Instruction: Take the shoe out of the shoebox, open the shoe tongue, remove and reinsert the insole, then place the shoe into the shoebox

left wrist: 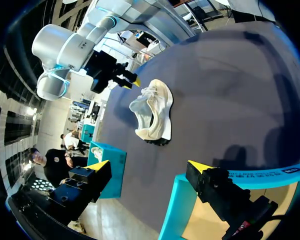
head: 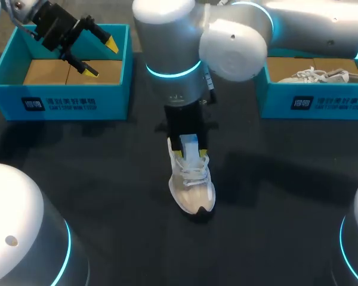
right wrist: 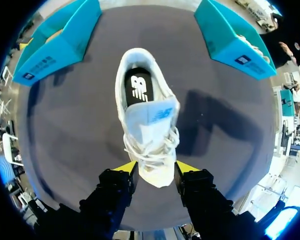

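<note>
The right gripper [right wrist: 156,169] is half-closed around the tongue of the white shoe [right wrist: 147,125], apparently not pinching it; upright mid-counter [right wrist: 80,125], it looks light and soft-walled, so I'd take the floppy tongue [right wrist: 151,117].

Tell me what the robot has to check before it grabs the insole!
1. The shoe is out of its box, standing on the table: ok.
2. The black insole shows in the shoe's opening: ok.
3. The tongue is pulled open far enough: cannot tell.
4. The right gripper is open above the shoe: not ok, it is half-closed around the tongue.
5. The left gripper steadies the shoe: not ok, it hangs open over the left shoebox.
</note>
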Robot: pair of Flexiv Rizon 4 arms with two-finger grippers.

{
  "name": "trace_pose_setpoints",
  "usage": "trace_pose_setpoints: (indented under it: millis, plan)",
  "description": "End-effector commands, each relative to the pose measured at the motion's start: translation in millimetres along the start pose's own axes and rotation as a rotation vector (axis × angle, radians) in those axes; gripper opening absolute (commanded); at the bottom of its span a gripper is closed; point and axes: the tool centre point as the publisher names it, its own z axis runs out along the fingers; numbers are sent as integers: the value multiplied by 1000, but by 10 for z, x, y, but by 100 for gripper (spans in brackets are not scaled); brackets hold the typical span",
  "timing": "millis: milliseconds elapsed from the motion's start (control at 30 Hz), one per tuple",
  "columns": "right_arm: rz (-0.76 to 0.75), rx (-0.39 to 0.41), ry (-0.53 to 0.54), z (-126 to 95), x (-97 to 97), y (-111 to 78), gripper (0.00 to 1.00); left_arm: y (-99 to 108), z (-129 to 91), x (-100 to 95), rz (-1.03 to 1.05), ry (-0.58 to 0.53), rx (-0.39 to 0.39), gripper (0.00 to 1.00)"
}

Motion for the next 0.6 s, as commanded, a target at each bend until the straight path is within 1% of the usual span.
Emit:
trace_pose_setpoints:
  millis: [33,100,200,333,500,600]
  plan:
    - [-21,13,-3,87,85,91,43,9,-5,-4,0,3,2,100]
    - [-35,16,-3,113,93,124,44,9,-5,-4,0,3,2,100]
    - [-49,11,-6,142,89,169,36,9,-5,-4,0,3,2,100]
    - [-56,12,-11,177,88,220,30,9,-5,-4,0,3,2,100]
    - [-60,14,-13,254,76,288,27,9,-5,-4,0,3,2,100]
    - [-59,20,-17,310,54,334,29,9,-5,-4,0,3,2,100]
